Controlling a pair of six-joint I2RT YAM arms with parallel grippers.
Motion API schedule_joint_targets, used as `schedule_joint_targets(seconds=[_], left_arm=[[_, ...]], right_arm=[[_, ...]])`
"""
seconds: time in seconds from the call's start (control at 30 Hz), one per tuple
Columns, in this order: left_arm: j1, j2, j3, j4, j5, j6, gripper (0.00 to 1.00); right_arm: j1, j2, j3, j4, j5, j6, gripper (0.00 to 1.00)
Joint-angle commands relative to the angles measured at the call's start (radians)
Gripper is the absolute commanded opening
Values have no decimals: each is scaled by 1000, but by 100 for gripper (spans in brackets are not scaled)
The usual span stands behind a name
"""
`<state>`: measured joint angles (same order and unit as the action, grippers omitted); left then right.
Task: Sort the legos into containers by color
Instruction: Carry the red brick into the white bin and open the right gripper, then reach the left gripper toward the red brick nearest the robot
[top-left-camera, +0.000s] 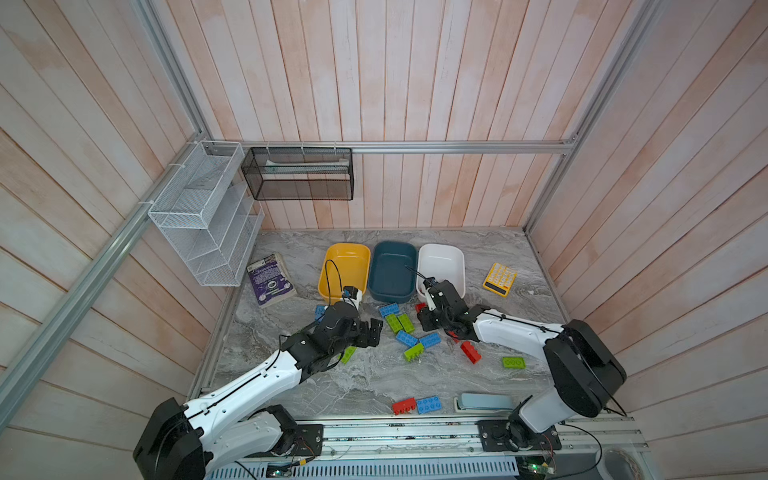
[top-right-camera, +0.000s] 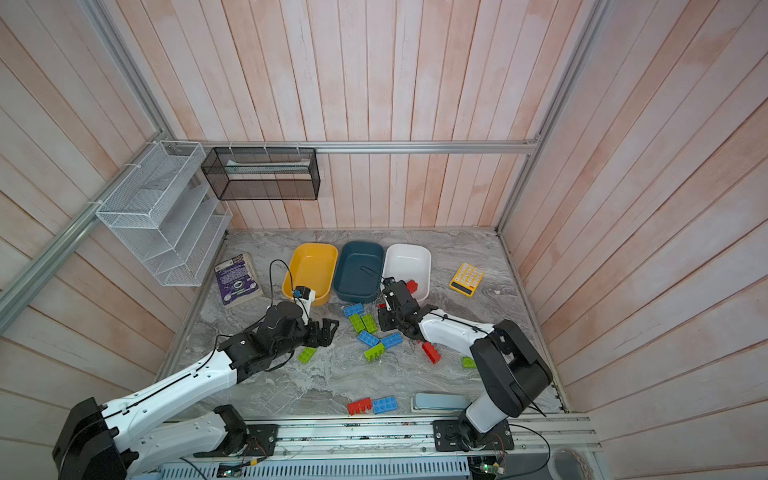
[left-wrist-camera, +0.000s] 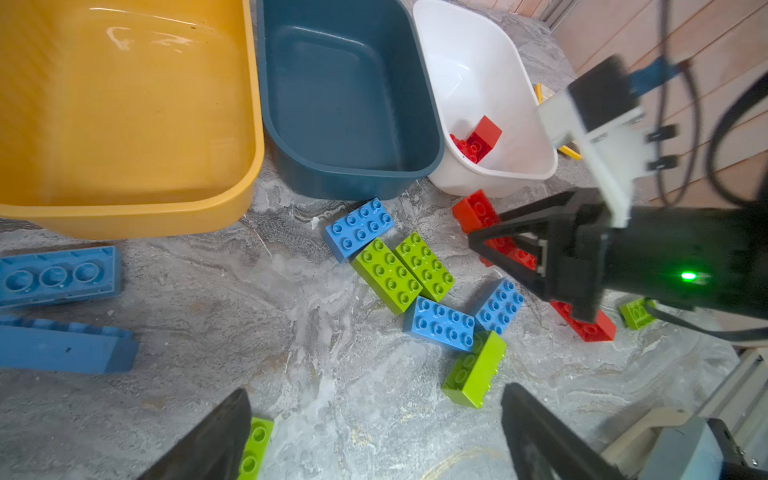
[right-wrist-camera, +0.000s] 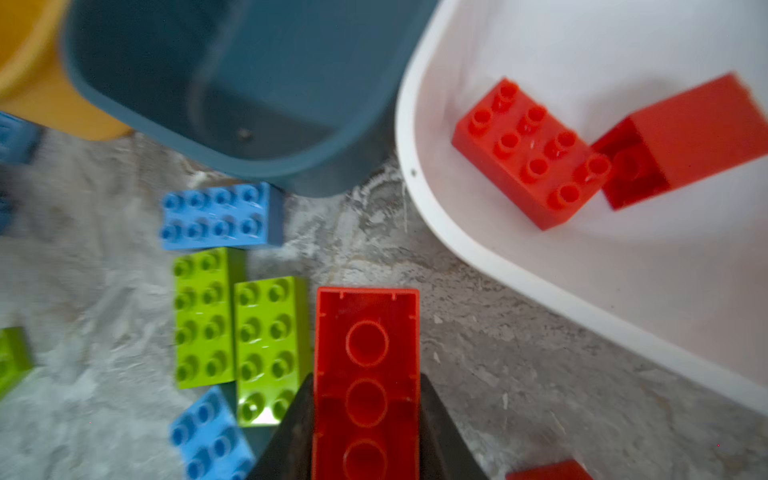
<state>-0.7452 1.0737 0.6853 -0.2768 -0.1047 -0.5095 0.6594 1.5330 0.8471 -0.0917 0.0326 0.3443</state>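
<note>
top views: in both top views three tubs stand in a row at the back of the counter (top-left-camera: 374, 374): the yellow tub (top-left-camera: 349, 262), the teal tub (top-left-camera: 392, 270) and the white tub (top-left-camera: 442, 259). loose bricks (top-left-camera: 406, 338), red, blue and green, lie on the counter in front of them. the left pincer (top-left-camera: 376, 332) hangs in front of the yellow tub, wide open. the right pincer (top-left-camera: 424, 316) is just in front of the white tub, with a bit of red at its tip. a calculator (top-left-camera: 500, 279) lies beside the white tub, a book (top-left-camera: 270, 280) beside the yellow one, and a stapler (top-left-camera: 486, 402) at the front edge.

left wrist: the left pincer (left-wrist-camera: 374, 449) has its fingers far apart with nothing between them. a green brick (left-wrist-camera: 255, 446) lies just beside one finger. the right pincer (left-wrist-camera: 482, 245) grips a red brick (left-wrist-camera: 476, 210) close to the white tub (left-wrist-camera: 478, 62). more red bricks (left-wrist-camera: 478, 139) lie inside that tub.

right wrist: the right pincer (right-wrist-camera: 365, 378) is closed tight on the red brick (right-wrist-camera: 365, 324), one dark finger (right-wrist-camera: 291, 436) on each long side. the brick's hollow side faces the camera. it is outside the white tub (right-wrist-camera: 457, 257), near its rim. i cannot tell if it touches the counter. two red bricks (right-wrist-camera: 528, 153) lie in the tub, touching. two green bricks (right-wrist-camera: 203, 316) lie side by side just beside the held one, with a blue brick (right-wrist-camera: 220, 216) past them, near the teal tub (right-wrist-camera: 208, 83).
</note>
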Motion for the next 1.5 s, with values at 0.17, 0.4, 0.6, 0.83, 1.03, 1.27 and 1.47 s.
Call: schedule_joint_targets(seconds=[0.17,0.4,0.6,0.83,1.03,1.27,1.47], left_arm=[[3,-107,-58,33,-141,6,100],[4,-138,-81,33,-131,-16,100],[3,-80,-64,-9,-88,-14,100],[-6,-37,-35,-47,-25,5,100],[-11,-33,-22,-69,1,21,100],[-34,-32,49,-165,106,70,98],[-145,-23,143,-320,165,120,91]], right_arm=[[-26,-116,149,-96,-82,-5,30],[-174,-63,207,-60,-175,6,30],[-260,39,234,-13,-201,28,30],[-296,107,244,15,-205,38,32],[-305,113,241,20,-205,36,45],[-314,80,229,18,-198,33,74],[-319,-6,190,37,-224,45,75]])
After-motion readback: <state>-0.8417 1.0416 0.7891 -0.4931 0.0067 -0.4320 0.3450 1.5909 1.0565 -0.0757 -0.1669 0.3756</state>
